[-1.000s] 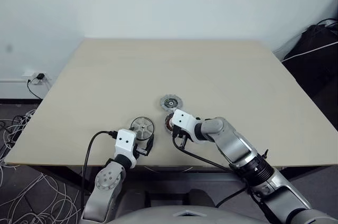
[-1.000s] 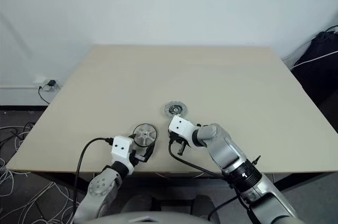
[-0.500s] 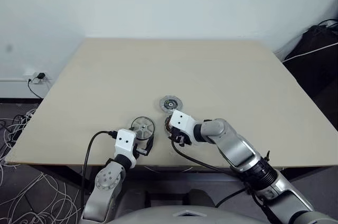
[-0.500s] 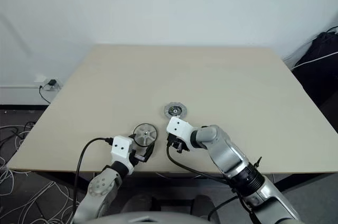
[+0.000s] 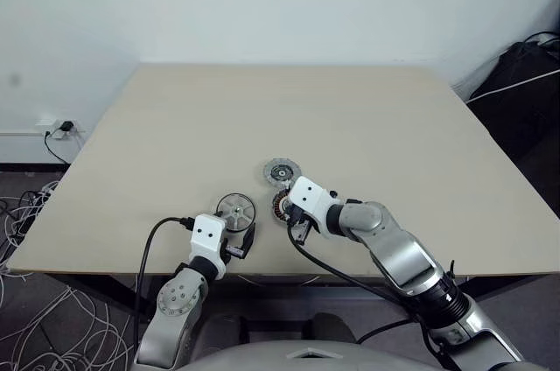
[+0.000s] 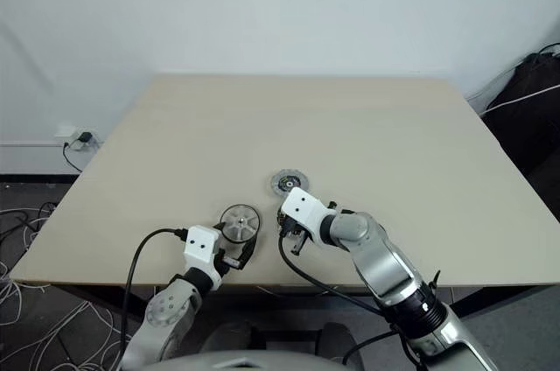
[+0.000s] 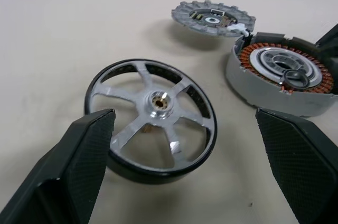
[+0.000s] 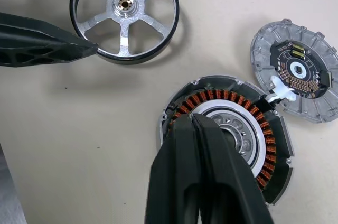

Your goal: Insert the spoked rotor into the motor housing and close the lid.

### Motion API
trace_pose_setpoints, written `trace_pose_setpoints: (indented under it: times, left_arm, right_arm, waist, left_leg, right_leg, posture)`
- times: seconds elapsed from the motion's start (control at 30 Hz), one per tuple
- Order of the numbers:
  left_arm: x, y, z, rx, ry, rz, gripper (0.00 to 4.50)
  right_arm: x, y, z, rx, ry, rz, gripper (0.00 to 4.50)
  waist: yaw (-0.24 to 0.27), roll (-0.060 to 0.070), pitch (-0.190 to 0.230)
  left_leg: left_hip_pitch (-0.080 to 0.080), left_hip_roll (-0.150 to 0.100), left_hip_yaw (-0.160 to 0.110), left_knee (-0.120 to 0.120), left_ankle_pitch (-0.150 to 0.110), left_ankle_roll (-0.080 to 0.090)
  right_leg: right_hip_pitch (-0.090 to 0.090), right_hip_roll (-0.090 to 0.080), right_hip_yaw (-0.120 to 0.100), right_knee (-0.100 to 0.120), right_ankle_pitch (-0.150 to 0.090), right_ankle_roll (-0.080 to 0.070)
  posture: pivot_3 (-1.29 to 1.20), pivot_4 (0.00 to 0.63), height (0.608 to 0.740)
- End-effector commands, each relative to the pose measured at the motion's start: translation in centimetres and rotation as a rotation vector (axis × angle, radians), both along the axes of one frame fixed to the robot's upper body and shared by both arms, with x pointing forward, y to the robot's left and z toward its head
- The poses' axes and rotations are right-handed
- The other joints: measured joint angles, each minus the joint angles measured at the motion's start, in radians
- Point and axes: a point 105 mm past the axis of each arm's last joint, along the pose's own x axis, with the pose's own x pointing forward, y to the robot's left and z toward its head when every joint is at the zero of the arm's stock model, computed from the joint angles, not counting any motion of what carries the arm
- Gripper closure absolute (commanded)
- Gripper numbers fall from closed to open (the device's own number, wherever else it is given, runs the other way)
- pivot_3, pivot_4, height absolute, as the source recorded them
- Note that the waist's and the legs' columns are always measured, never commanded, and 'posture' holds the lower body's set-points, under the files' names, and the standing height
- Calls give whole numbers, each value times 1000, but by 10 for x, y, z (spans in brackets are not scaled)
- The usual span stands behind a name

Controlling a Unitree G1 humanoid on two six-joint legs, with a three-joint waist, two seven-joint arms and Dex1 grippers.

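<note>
The spoked rotor [image 7: 150,113], a shiny silver wheel with a dark rim, lies tilted near the table's front edge. My left gripper [image 7: 185,129] is open just in front of it, one finger on each side and neither touching. To the rotor's right sits the motor housing [image 8: 227,129], with copper windings around a silver centre. My right gripper [image 8: 194,120] is shut, and its tips point down over the housing's centre. The lid [image 5: 281,171], a dull-grey notched disc with a dark centre, lies just beyond the housing and leans against its rim.
A small dark ring [image 7: 296,77] rests on the housing's silver centre. The beige table [image 5: 350,117] stretches wide and bare beyond the parts. Its front edge is close behind both grippers. Cables lie on the floor at the left and a black bag [image 5: 525,73] at the right.
My right wrist has turned a little over the housing and its forearm has swung outward. The left arm and the three parts have kept still.
</note>
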Motion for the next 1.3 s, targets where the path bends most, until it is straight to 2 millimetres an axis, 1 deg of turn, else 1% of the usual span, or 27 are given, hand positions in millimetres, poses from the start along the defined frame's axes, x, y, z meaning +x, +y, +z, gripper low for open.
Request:
trace_pose_setpoints:
  times: [0.03, 0.37, 0.93, 1.3]
  left_arm:
    - [4, -2, 9, -9, -38, -10, 0]
    - [3, -2, 7, -12, -37, 1, 0]
    - [3, 0, 4, -13, -36, 3, 0]
    - [4, 0, 2, -11, -38, 3, 0]
  right_arm:
    - [8, 6, 8, 12, -25, 3, 4461]
    - [18, 8, -2, -28, -7, 6, 4461]
    - [16, -9, -16, -81, 35, -15, 4461]
    - [13, -5, -13, -69, 37, 17, 4461]
  waist:
    - [0, 0, 0]
    - [0, 0, 0]
    - [0, 0, 0]
    - [0, 0, 0]
  left_leg:
    - [0, 0, 0, 0, 0, 0]
    - [0, 0, 0, 0, 0, 0]
    - [0, 0, 0, 1, 0, 0]
    - [0, 0, 0, 1, 0, 0]
  right_leg:
    - [0, 0, 0, 0, 0, 0]
    - [0, 0, 0, 0, 0, 0]
    - [0, 0, 0, 0, 0, 0]
    - [0, 0, 0, 0, 0, 0]
  posture:
    - [0, 0, 740]
    - [0, 0, 740]
    - [0, 0, 740]
    - [0, 0, 740]
